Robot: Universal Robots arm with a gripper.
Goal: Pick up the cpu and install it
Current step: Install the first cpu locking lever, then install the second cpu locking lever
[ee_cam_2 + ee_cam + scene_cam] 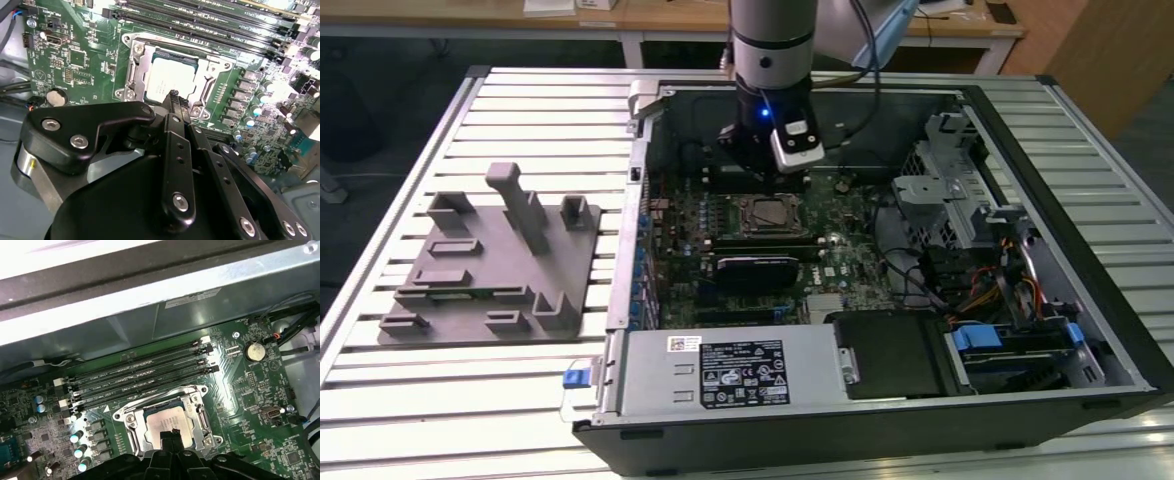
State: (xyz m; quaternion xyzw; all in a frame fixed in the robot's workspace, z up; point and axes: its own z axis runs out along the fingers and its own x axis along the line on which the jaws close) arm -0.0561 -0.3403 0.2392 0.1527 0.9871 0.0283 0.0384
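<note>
The cpu (167, 80) is a silver-grey square lying flat inside the metal-framed socket (134, 75) on the green motherboard; it also shows in the first wrist view (165, 421) and in the exterior view (767, 211). My gripper (173, 95) hovers just above the cpu's near edge, its two black fingertips pressed together with nothing between them. The first wrist view shows the same joined tips (170, 434) over the chip. In the exterior view the gripper (753, 172) hangs inside the open computer case, a little behind the socket.
Memory slots (145, 372) run beside the socket. The case wall (643, 200) rises at the exterior view's left, and drive cages and cables (961, 220) fill the right. A grey plastic fixture block (494, 260) stands on the slatted table left of the case.
</note>
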